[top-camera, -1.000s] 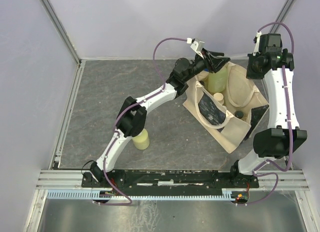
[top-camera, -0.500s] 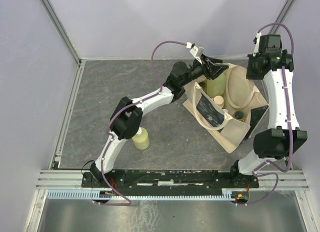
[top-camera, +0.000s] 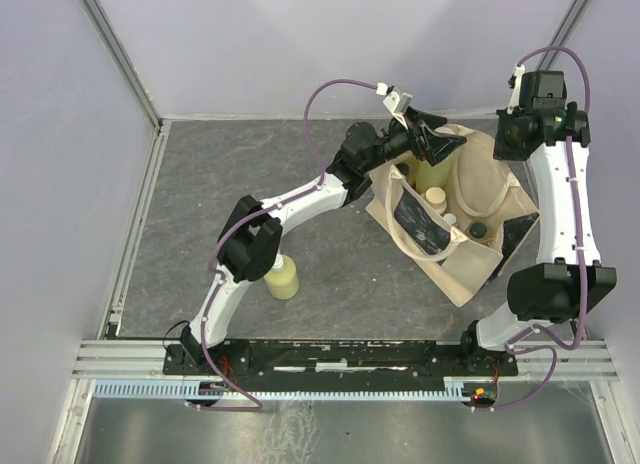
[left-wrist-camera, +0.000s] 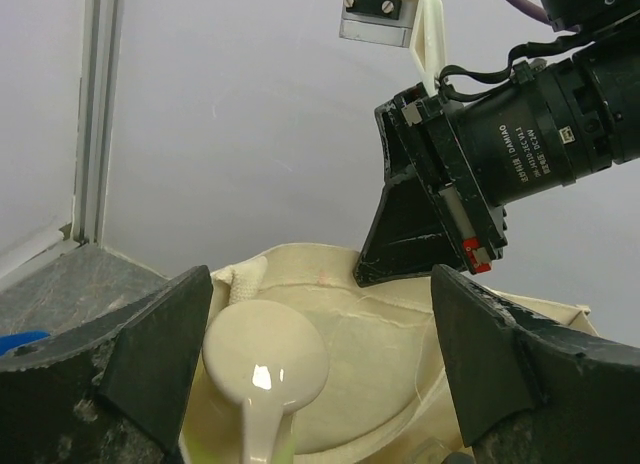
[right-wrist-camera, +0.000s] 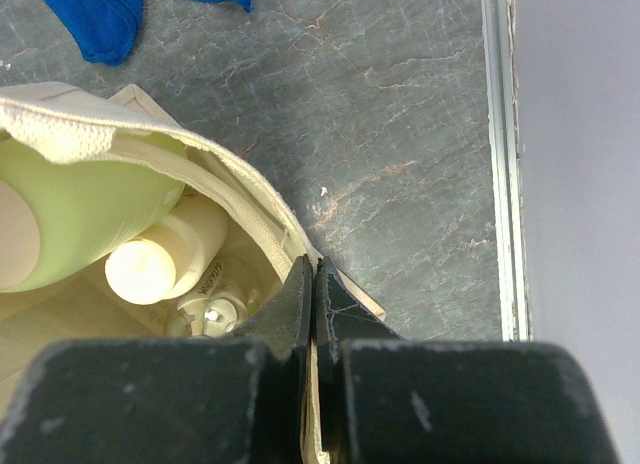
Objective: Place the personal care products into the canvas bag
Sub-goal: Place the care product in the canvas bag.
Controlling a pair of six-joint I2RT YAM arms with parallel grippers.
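The grey tabletop (top-camera: 250, 184) comes first, and on it the canvas bag (top-camera: 468, 269) is seen with its mouth held wide. Its rim is pinched by the right gripper (right-wrist-camera: 312, 279), fingers pressed together on the fabric, so the opening is kept up.

Over the bag's mouth the left gripper (top-camera: 428, 144) is hung with its fingers spread wide and nothing clamped. The big yellow-green bottle (right-wrist-camera: 90, 214) is lying inside the bag just beneath it, pale cap toward the wrist camera. More is counted inside: a smaller pale-capped bottle (right-wrist-camera: 165, 259) beside it, and a black-capped bottle (top-camera: 479, 228) nearer the bag's front wall. The rest of the contents cannot be told apart.

Most of the job is judged done. One loose yellow-green bottle (top-camera: 283, 277) is left standing well to the left of the bag, close under the left arm's elbow.

Bare floor is offered between that bottle and the bag. Past the pinched rim it is tighter: an edge rail (right-wrist-camera: 500, 154) runs near the bag, and a blue cloth (right-wrist-camera: 100, 19) is lying beyond the bag's rim.
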